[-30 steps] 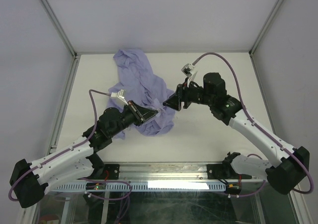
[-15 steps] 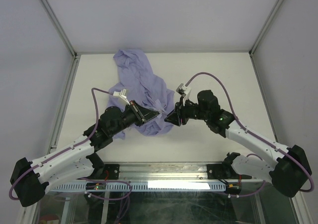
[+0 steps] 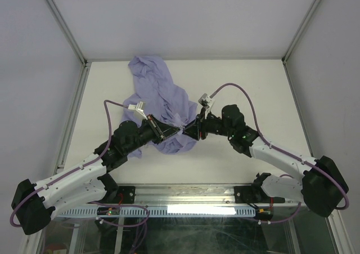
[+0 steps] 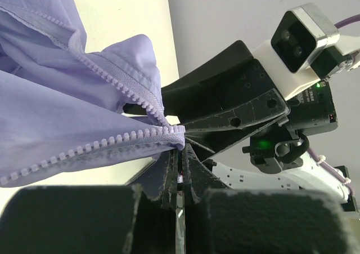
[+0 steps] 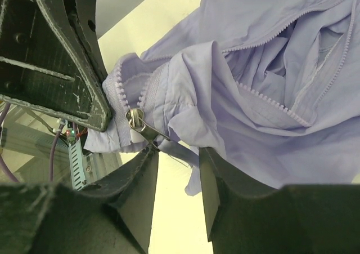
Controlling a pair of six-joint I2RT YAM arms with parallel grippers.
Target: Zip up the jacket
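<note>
Where the lavender jacket [image 3: 160,90] is heaped on the table [image 3: 253,90], it is spread from the middle out toward 11 o'clock in the overhead view. It is wrinkled and unzipped, with the two rows of teeth parted. The two arms are met at its 5 o'clock corner. The left gripper [image 3: 179,128] is seen pressed fully together on the bottom end of one zipper tape [image 4: 171,132], which is drawn from the fingertips toward 9 o'clock in the left wrist view. The right gripper [image 3: 192,132] is placed just at 3 o'clock of it, its jaws held partly apart with bare table visible between them. The metal zipper slider [image 5: 136,120] is found just beyond those fingertips, toward 11 o'clock in the right wrist view. Whether its pull tab is touched cannot be told, and nothing is clearly gripped.
</note>
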